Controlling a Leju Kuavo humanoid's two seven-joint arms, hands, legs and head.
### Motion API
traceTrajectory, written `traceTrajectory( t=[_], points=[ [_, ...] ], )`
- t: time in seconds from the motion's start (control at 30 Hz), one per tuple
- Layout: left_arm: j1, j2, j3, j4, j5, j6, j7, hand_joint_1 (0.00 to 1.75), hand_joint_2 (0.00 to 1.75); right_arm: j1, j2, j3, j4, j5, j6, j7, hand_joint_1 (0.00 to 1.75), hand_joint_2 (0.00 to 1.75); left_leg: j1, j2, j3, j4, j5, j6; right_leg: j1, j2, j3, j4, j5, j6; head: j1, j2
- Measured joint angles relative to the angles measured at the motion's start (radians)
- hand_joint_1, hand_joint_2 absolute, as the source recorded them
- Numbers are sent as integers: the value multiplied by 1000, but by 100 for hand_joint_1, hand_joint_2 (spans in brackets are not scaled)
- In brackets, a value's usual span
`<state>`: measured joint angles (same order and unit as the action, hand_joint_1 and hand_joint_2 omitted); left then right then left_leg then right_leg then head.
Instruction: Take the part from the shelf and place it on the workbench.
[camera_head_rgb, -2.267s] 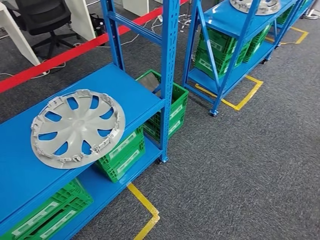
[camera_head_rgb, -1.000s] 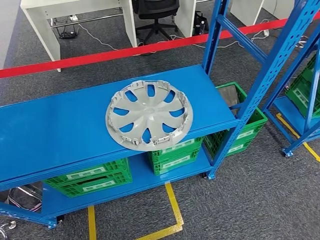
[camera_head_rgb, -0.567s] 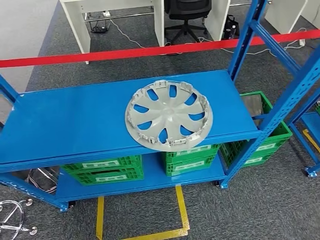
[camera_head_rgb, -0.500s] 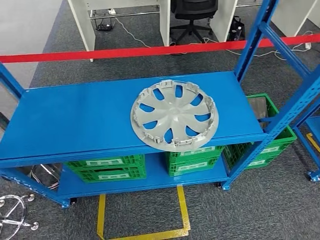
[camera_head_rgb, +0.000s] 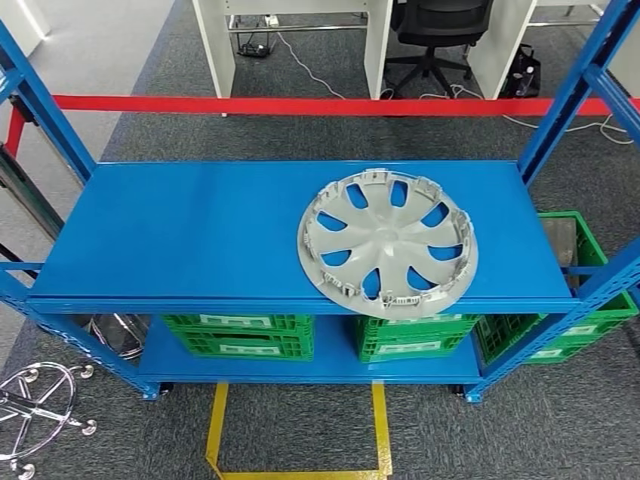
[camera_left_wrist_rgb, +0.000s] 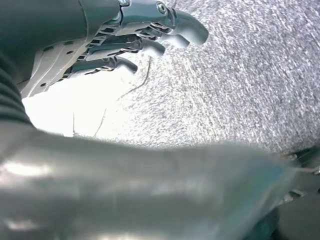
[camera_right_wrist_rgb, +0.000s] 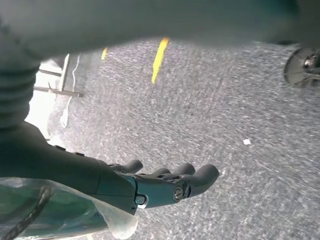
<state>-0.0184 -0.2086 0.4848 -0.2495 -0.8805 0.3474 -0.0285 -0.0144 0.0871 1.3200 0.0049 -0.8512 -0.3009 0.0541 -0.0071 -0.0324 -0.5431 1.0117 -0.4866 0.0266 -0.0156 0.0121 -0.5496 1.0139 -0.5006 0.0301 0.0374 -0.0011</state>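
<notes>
Grey part (camera_head_rgb: 388, 246) flat on blue shelf (camera_head_rgb: 189, 235) (right half)

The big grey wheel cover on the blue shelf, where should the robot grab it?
Probably by the rim. The grey plastic wheel cover lies flat, clips up, with its near edge at or just past the front lip of the blue metal shelf. Coming from the front, fingers could slip under that edge; a hand on each side looks steadier.

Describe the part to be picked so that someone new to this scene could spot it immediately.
Find the blue shelf facing the robot; on its upper deck, toward the right end, lies the hubcap. It is a round, silver-grey spoked disc lying flat, unlike the green crates below.
</notes>
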Motion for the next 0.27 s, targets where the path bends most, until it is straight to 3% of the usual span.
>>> traceTrajectory(
  t=[0.07, 0.1, 0.27],
  points=[
    [2, 7, -3, -8, 35, -13, 2, 0, 0, 12, 0, -39, -5, 33, 12, -2, 0, 0, -1, -1, -1, 1, 0, 13, 1, 0, 3, -4, 2, 0, -1, 0],
    [5, 11, -6, -11, 53, -20, 2, 0, 0, 16, 0, -61, -8, 50, 19, -2, 0, 0, 0, -1, 0, -1, 1, 18, 2, 0, 4, -4, 1, -2, -1, 0],
    [19, 27, -35, -24, 139, -54, 5, 0, 0, 28, -1, -174, -33, 134, 48, -9, 0, 0, 2, -1, 4, -10, 3, 11, 6, 0, 4, -3, -3, -12, 0, 0]
  ],
)
